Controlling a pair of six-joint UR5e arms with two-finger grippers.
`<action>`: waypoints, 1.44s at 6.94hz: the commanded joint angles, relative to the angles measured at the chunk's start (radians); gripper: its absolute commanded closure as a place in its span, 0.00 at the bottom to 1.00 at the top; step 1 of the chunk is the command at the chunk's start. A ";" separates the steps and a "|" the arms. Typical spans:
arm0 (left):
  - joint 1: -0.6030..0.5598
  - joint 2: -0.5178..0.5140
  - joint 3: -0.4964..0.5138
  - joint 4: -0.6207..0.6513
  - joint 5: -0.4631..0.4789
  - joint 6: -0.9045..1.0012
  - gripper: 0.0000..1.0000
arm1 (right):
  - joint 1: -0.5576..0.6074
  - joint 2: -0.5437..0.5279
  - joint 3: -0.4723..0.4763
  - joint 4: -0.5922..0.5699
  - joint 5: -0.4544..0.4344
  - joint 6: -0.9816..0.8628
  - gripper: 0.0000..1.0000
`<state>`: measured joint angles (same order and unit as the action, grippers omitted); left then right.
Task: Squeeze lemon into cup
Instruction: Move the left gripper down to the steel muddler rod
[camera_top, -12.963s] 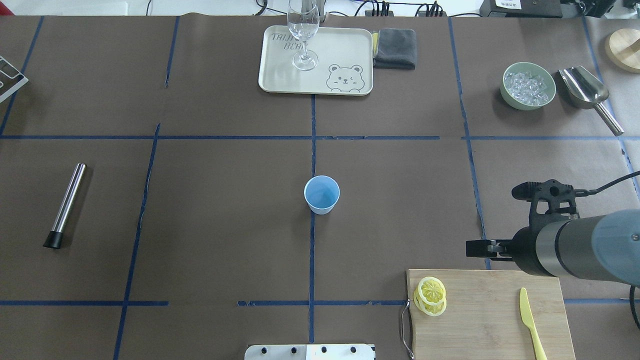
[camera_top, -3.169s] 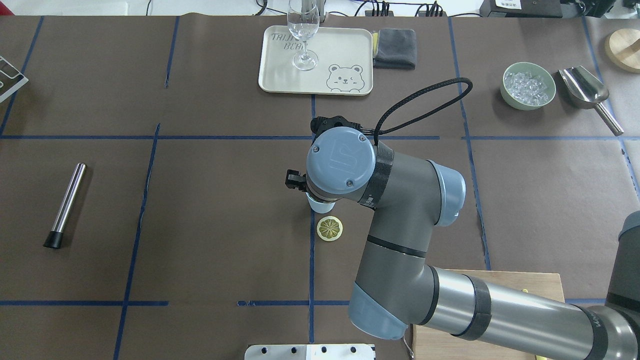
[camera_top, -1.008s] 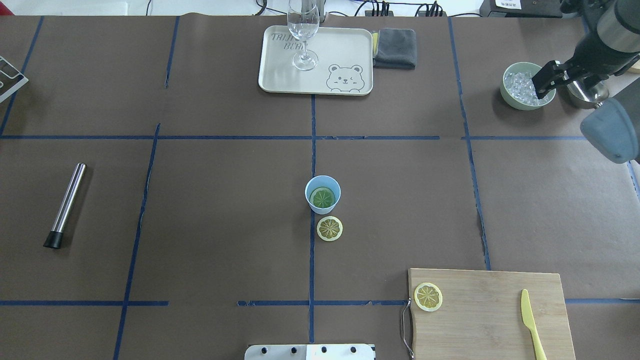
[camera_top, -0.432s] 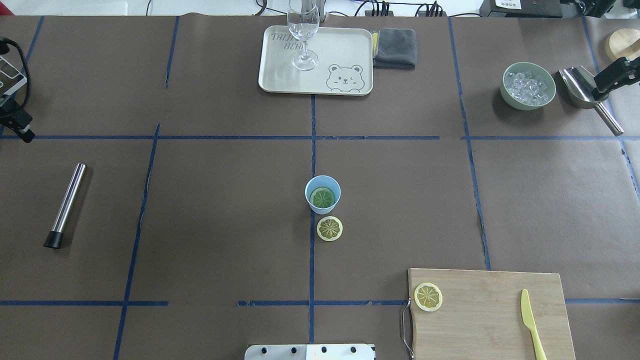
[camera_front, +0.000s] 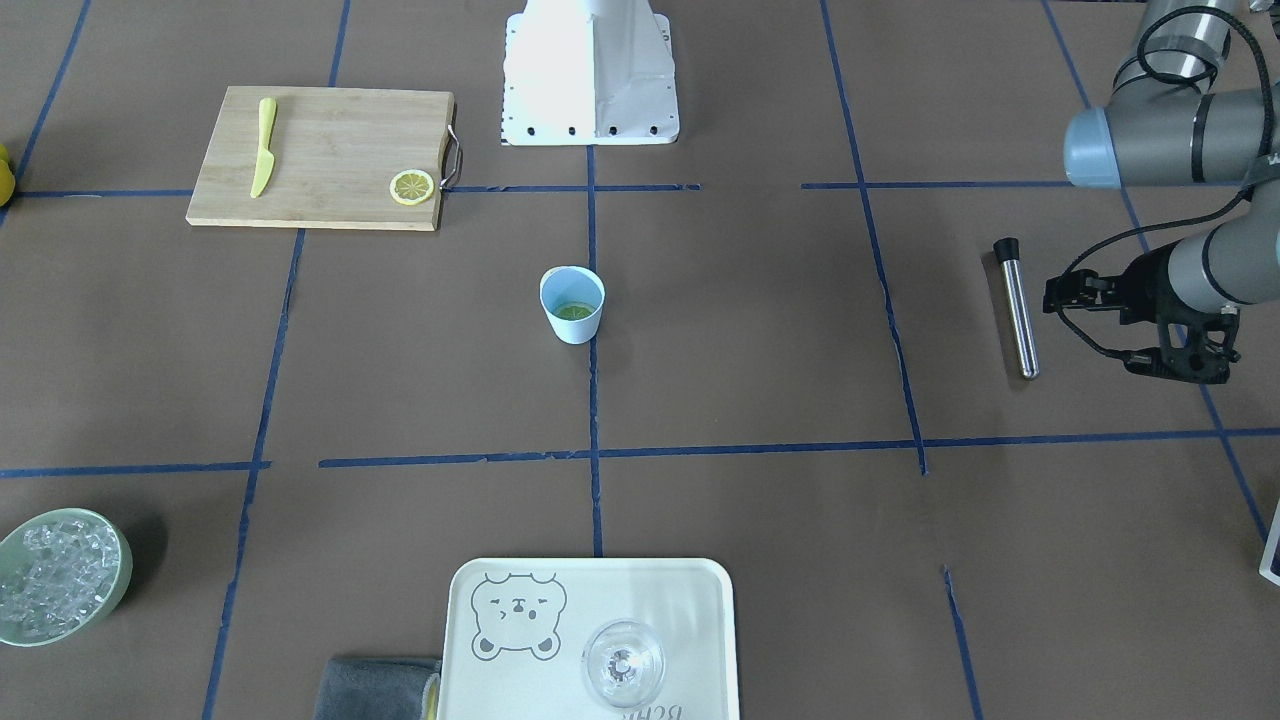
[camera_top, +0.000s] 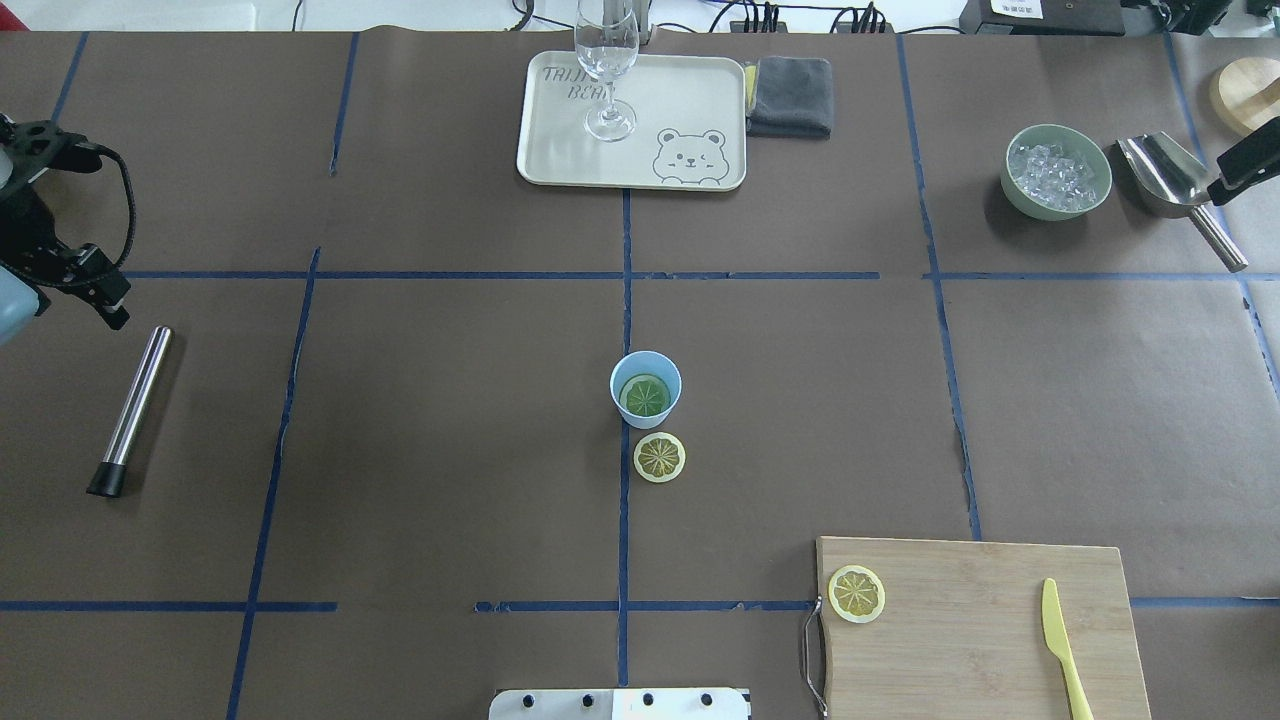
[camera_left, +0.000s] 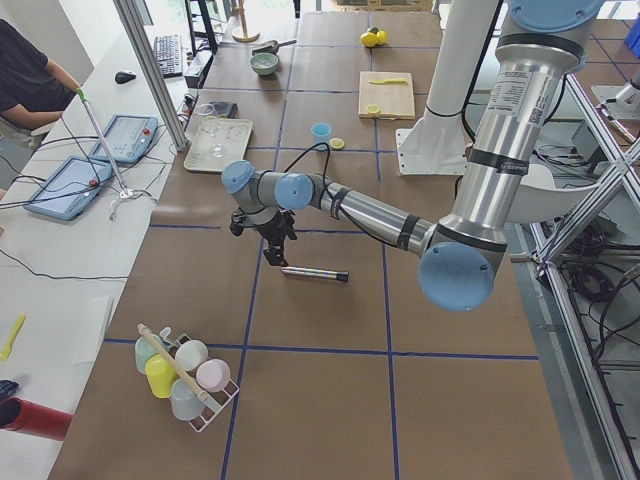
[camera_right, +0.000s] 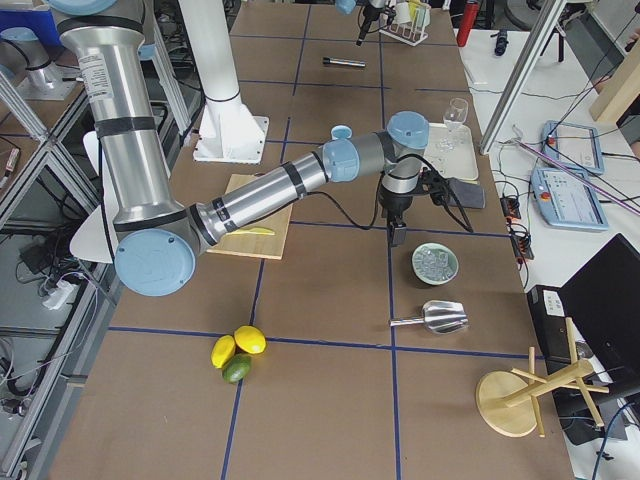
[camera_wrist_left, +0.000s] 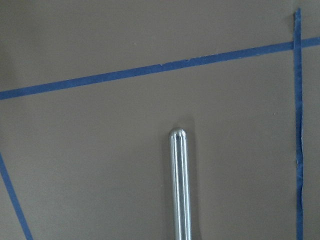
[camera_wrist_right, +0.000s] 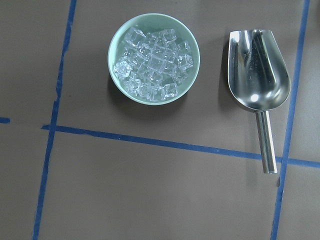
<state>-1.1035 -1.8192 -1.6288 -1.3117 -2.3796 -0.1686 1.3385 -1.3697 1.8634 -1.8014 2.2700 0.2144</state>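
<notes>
Overhead exterior: lemon slice (camera_top: 659, 457) just beside cup (camera_top: 646, 421).

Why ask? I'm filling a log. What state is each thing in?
cup: upright, one lemon slice inside.
second lemon slice: flat on table beside cup.
third lemon slice: flat on cutting board.
glass: upright, empty.
bowl: upright, filled with ice.
left gripper: holds nothing; open.
right gripper: holds nothing; open or shut unclear.

Bright even overhead light, soft short shadows, glare on the scoop (camera_wrist_right: 259, 70), sharp focus
</notes>
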 joint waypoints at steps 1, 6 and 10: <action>0.063 0.000 0.026 -0.043 0.002 -0.038 0.00 | 0.011 0.003 0.010 0.001 0.003 0.002 0.00; 0.086 0.001 0.179 -0.180 0.003 -0.042 0.00 | 0.014 -0.009 0.011 0.034 0.065 0.006 0.00; 0.088 0.001 0.187 -0.207 0.002 -0.109 0.00 | 0.014 -0.008 0.013 0.034 0.066 0.006 0.00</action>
<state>-1.0156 -1.8178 -1.4370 -1.5167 -2.3764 -0.2431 1.3530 -1.3777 1.8758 -1.7672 2.3357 0.2209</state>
